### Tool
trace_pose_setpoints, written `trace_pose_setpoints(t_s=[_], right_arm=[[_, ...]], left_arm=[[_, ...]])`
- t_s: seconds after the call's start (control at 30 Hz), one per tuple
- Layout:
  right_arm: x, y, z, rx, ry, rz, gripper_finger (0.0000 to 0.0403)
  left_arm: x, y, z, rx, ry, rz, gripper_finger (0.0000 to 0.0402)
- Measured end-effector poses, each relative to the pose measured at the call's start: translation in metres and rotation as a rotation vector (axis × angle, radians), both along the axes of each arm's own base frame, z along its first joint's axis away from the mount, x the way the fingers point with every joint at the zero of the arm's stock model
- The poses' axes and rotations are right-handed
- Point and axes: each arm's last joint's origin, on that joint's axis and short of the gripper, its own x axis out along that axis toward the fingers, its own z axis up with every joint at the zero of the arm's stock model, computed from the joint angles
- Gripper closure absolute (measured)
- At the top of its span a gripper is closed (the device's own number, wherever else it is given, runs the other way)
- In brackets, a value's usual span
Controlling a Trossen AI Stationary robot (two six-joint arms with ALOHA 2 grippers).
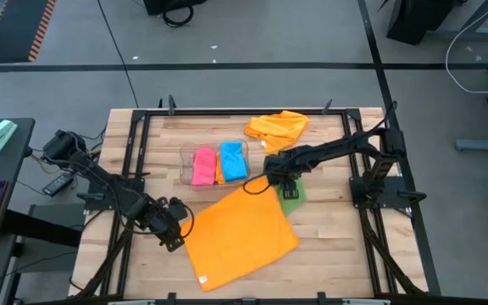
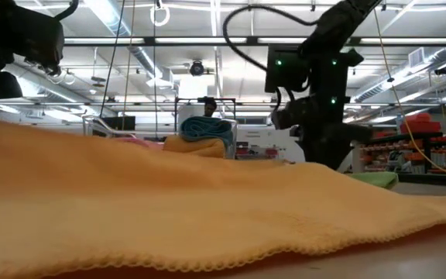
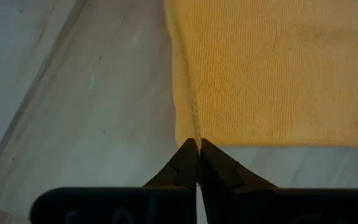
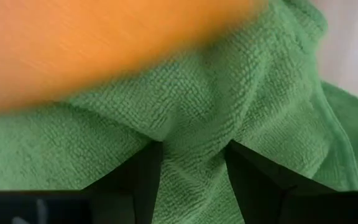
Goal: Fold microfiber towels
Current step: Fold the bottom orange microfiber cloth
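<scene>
High view, table: a wooden table with a dark frame, seen from straight above.
High view, spread towel: a large orange towel lies flat and turned at an angle, near the front edge of the table, about midway along it.
High view, left arm: it reaches in from the table's left edge, bent low, with the left gripper at the towel's left corner.
High view, right arm: it stretches from the right edge toward the table's middle, and the right gripper points down at a green towel just beside the orange towel's far corner.
High view, bin: a clear plastic bin at the table's middle holds a folded pink towel and a folded blue towel side by side.
High view, far edge: a crumpled orange towel lies near the far edge, well apart from the spread one.
Low view: the spread orange towel fills the foreground; the right arm comes down behind it.
Left wrist view, tool: the two dark fingers are pressed together, pinching the edge of the orange towel at its corner, with bare wood beside it.
Right wrist view, tool: the two dark fingers stand partly apart, pressed into the green towel, with a ridge of green cloth between them; whether they grip it cannot be told. Orange cloth lies over the green towel's left side.
</scene>
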Motion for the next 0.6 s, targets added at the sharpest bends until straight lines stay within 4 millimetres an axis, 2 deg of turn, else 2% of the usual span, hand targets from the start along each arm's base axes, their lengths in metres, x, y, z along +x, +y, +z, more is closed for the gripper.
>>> trace_pose_setpoints(t_s=[0.13,0.23,0.33,0.47,0.6], right_arm=[[-0.008,-0.021,-0.001,-0.118,0.05,-0.095,0.0224],[-0.013,-0.037,-0.001,-0.263,0.093,-0.157,0.023],[-0.012,-0.047,0.007,-0.305,0.112,-0.191,0.0236],[-0.011,-0.048,0.028,-0.303,0.088,-0.222,0.024],[-0.012,-0.04,0.06,-0.29,-0.039,-0.239,0.024]], left_arm=[[0.001,0.0,0.0,-0.004,-0.006,0.002,0.0387],[0.002,-0.001,0.001,-0.004,-0.027,-0.011,0.037],[0.002,-0.001,0.001,-0.002,-0.032,-0.019,0.0348],[0.003,-0.001,0.001,0.011,-0.034,-0.05,0.032],[0.004,-0.003,0.005,0.033,-0.053,-0.121,0.0297]])
